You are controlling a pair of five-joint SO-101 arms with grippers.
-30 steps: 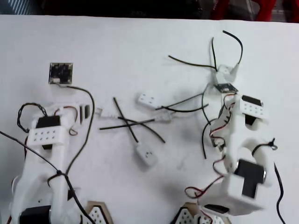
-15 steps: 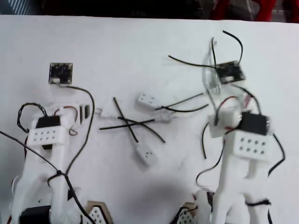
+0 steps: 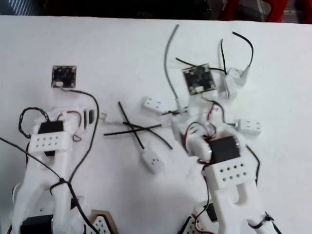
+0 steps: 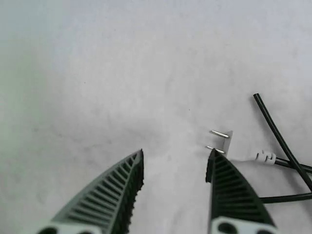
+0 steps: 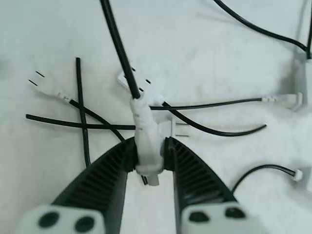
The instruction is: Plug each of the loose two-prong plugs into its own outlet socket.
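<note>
My right gripper point(image 5: 147, 142) is shut on a white two-prong plug point(image 5: 145, 127), and its black cable point(image 3: 167, 58) rises up and away over the table. Under it lie a white outlet socket point(image 3: 155, 104) and a loose plug point(image 5: 176, 127). Another socket point(image 3: 152, 160) lies nearer the front, one more point(image 3: 249, 126) sits right of the arm, and a fourth point(image 3: 234, 76) is at the back right. My left gripper point(image 4: 175, 161) stands open low over the table, one fingertip point(image 4: 214, 163) right beside the prongs of a loose plug point(image 4: 223, 140). In the high view this gripper point(image 3: 87, 118) is at the left.
Crossed black cables point(image 3: 136, 129) sprawl over the middle of the white table point(image 3: 122, 48). More cable loops point(image 3: 241, 41) lie at the back right. A small dark board point(image 3: 64, 75) at the back left is part of my left arm.
The right arm swung from the right side to the centre, carrying the plug, whose cable lifted off the table. The socket right of the arm came into sight. The left arm stayed still.
</note>
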